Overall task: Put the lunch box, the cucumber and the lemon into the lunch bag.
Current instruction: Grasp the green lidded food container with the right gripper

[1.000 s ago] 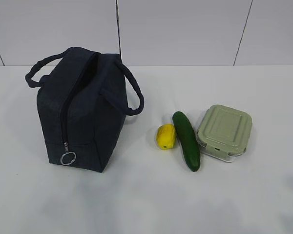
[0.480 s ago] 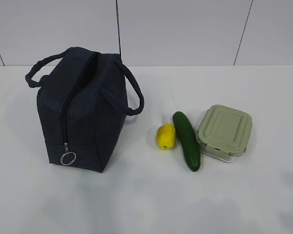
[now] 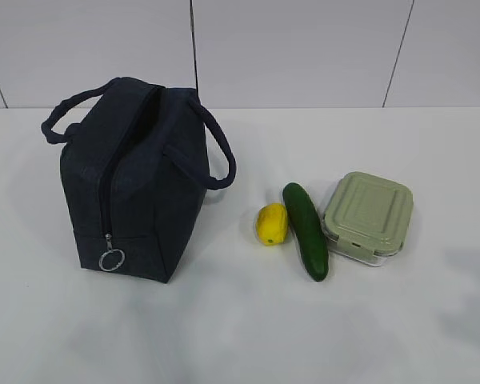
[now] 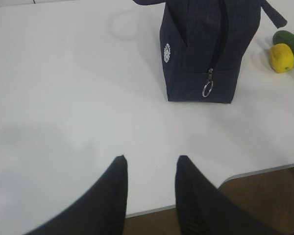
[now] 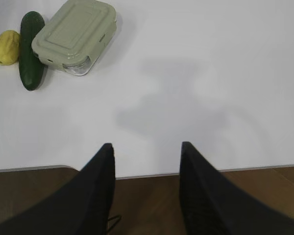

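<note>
On the white desk [image 3: 240, 320] the lunch bag [image 3: 132, 180] stands at 9 o'clock, zipper gaping; at 3 o'clock lie the lemon [image 3: 271, 223], the cucumber [image 3: 305, 230] and the lunch box [image 3: 368, 217], close together. Both pincers, left [image 4: 149, 164] and right [image 5: 146, 149], hang released and empty over the desk's near edge. Likely rigid and heavier, the box suits a grip across its clipped sides; the smooth cucumber at mid-length; the lemon may roll

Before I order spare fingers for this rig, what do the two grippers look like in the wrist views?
Only the fingers show. The left gripper has two matte black fingers, broad at the base and tapering to rounded tips, with a fine ribbed texture on the inner face of one. The right gripper looks the same: two black tapered fingers. No cables, markings or arm links are visible, and neither arm appears in the exterior view.
</note>
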{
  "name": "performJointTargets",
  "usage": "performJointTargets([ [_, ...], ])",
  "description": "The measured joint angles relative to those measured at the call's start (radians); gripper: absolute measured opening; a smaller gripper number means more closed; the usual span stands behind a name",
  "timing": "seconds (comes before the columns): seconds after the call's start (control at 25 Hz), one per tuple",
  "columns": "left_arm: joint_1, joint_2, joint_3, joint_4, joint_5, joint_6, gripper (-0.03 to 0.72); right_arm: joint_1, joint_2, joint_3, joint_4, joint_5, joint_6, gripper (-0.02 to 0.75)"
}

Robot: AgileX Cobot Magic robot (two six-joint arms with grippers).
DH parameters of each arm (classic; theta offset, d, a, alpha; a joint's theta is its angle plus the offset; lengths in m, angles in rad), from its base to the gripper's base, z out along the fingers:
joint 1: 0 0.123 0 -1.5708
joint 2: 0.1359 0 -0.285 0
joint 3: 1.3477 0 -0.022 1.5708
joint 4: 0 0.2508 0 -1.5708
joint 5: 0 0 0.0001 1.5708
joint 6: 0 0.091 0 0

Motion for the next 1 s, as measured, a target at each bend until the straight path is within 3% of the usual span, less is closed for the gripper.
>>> performJointTargets([
  [0.52,0.000,0.000,0.000,0.000,0.000,0.000,0.235,0.000,0.369,-0.045,0.018,-0.063,0.028,0.328],
  [1.0,0.000,0.000,0.000,0.000,0.000,0.000,0.235,0.000,0.612,-0.045,0.242,-0.237,0.019,0.328],
])
